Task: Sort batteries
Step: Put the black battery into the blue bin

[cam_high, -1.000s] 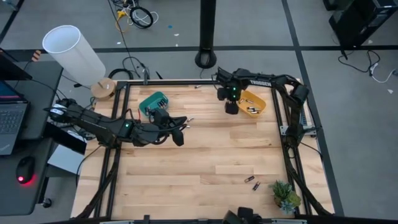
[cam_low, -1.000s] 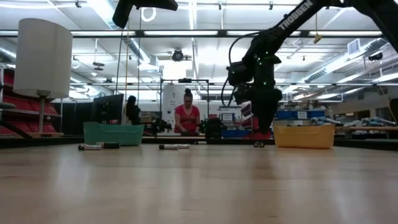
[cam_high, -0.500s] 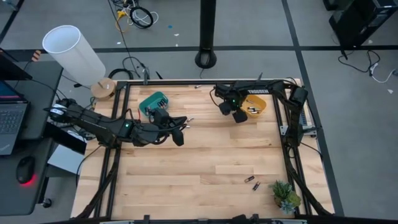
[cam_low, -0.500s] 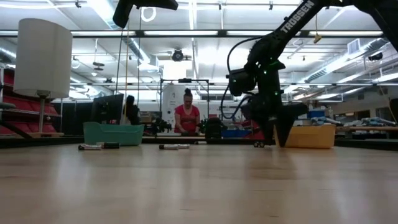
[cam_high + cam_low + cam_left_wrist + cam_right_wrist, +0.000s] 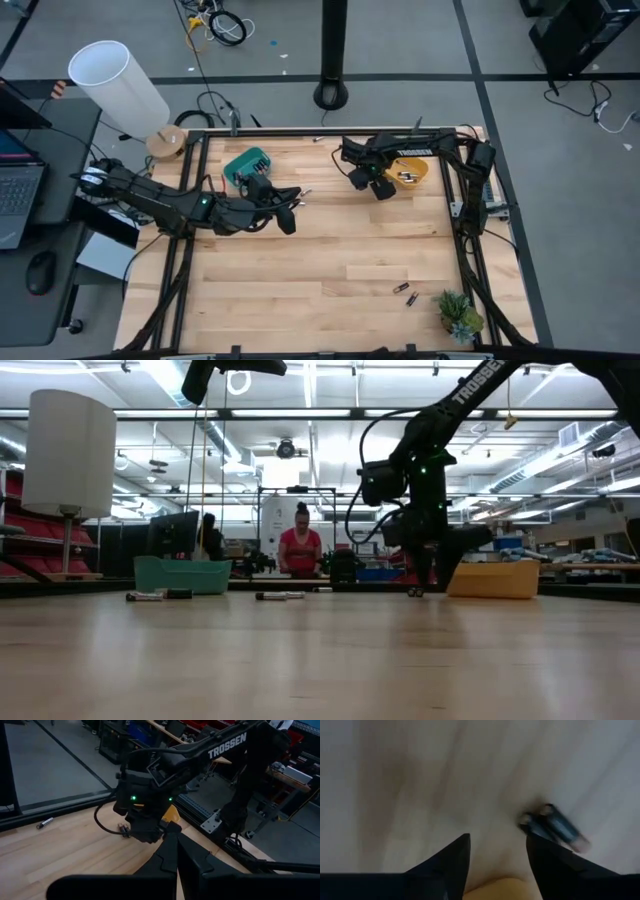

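Now, high view: the right gripper (image 5: 377,186) has turned and lowered beside the orange bin (image 5: 410,167); a second ago it hung at the bin's near-left edge, and it now sits just beside the bin over bare wood. Its jaws stand wide with nothing between them. Judgement: a drop into the orange bin looks finished and the arm is heading for the next pickup. The orange bin shows a few small batteries inside; exact count cannot be told. The teal bin (image 5: 246,164) sits near the left gripper (image 5: 291,214); several batteries can be seen inside. Two batteries (image 5: 405,293) lie loose at the table's near-right, close to a small potted plant (image 5: 457,313). The left arm is unchanged, parked mid-left, jaws closed and holding nothing.

Low view: right gripper (image 5: 432,575) is low, its fingers spread, in front of the orange bin (image 5: 492,578). Loose batteries (image 5: 270,596) lie on the wood, more (image 5: 145,596) by the teal bin (image 5: 181,574). A person stands in the room behind.

Left wrist view: the left arm's own fingers meet, empty; the right arm is seen beyond, with one battery (image 5: 44,823) lying at the table's far edge.

Right wrist view: open fingers (image 5: 451,862) frame bare wood; two batteries lie just beyond one fingertip, not yet between them. Likely the next target.
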`<move>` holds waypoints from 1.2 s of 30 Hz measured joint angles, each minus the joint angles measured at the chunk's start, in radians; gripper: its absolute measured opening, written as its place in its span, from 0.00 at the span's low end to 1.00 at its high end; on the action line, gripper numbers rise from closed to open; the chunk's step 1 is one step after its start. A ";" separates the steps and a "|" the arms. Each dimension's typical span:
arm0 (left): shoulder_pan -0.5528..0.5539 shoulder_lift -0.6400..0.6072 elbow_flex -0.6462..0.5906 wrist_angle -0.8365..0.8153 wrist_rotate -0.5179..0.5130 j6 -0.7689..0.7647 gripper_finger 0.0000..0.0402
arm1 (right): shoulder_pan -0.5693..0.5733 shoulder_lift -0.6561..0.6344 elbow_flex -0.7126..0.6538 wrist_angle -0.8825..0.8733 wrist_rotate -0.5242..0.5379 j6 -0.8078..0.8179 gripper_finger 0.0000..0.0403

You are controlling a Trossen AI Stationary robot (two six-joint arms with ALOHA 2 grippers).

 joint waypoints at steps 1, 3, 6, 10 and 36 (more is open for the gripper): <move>0.000 0.000 0.000 0.000 0.000 0.000 0.03 | -0.001 -0.001 0.000 0.016 0.016 -0.007 0.50; 0.000 0.000 0.000 0.000 0.000 0.000 0.03 | -0.005 -0.002 0.000 0.028 0.034 -0.024 0.49; 0.000 0.000 0.000 -0.001 0.000 0.001 0.03 | -0.021 -0.002 0.000 0.045 0.032 -0.037 0.49; 0.000 0.000 0.000 -0.001 0.000 0.001 0.03 | -0.043 -0.002 -0.003 0.086 0.012 -0.041 0.49; 0.000 0.000 0.000 -0.002 0.001 0.001 0.03 | -0.141 -0.008 -0.108 0.211 -0.169 -0.194 0.45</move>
